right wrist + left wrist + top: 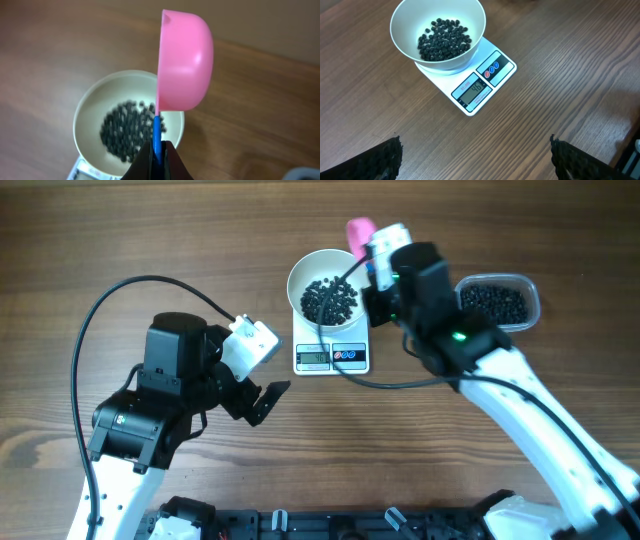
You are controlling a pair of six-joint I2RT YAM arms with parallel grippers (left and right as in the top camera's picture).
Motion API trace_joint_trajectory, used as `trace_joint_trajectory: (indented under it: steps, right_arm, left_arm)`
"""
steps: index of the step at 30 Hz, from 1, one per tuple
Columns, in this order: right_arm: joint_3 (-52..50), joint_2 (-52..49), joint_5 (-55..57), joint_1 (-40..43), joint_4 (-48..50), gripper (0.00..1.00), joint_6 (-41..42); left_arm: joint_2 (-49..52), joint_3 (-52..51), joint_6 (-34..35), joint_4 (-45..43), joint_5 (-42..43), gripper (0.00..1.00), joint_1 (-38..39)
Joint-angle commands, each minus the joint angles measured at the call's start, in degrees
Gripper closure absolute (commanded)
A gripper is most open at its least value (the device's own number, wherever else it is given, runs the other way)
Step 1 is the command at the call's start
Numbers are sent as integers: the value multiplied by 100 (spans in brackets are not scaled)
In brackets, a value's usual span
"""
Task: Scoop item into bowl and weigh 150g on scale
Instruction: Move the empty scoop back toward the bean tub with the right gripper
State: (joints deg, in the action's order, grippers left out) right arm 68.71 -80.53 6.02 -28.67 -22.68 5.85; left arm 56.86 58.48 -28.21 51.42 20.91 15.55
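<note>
R gripper (156,150) pinches pink scoop (185,65) by its handle, tipped over the bowl (80,120) of beads (125,132) on the scale (485,80) below its fingers, L gripper (477,162) open, empty; scoop seems emptied, so thin pinch may twist, spilling next load.

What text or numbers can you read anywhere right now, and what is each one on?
"46": on the scale's grey display, left wrist view; a mark after it is unclear.
Small print beside the display: too small to read.
Three round buttons: markings too small to read.
Bowl and pink scoop: no text visible.
Overhead display: also "46".
</note>
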Motion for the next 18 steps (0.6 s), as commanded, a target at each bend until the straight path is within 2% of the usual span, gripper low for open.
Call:
trace_joint_trajectory:
  steps: [1,3,8,13,18]
  right_arm:
    - [83,807,-55,223,-286,96,1370]
    - [83,1335,-133,319,-673,96,2162]
    - [83,2371,-505,326,-1429,96,3202]
    - [83,3003,-505,326,-2170,96,3508]
    - [81,3023,-481,326,-2540,96,3440]
  left_arm:
    - [15,133,33,-9,50,0,-42]
    - [15,133,33,-9,50,0,-42]
    - [15,133,33,-11,50,0,-42]
    - [15,133,33,-11,50,0,-42]
    - [15,133,33,-11,50,0,-42]
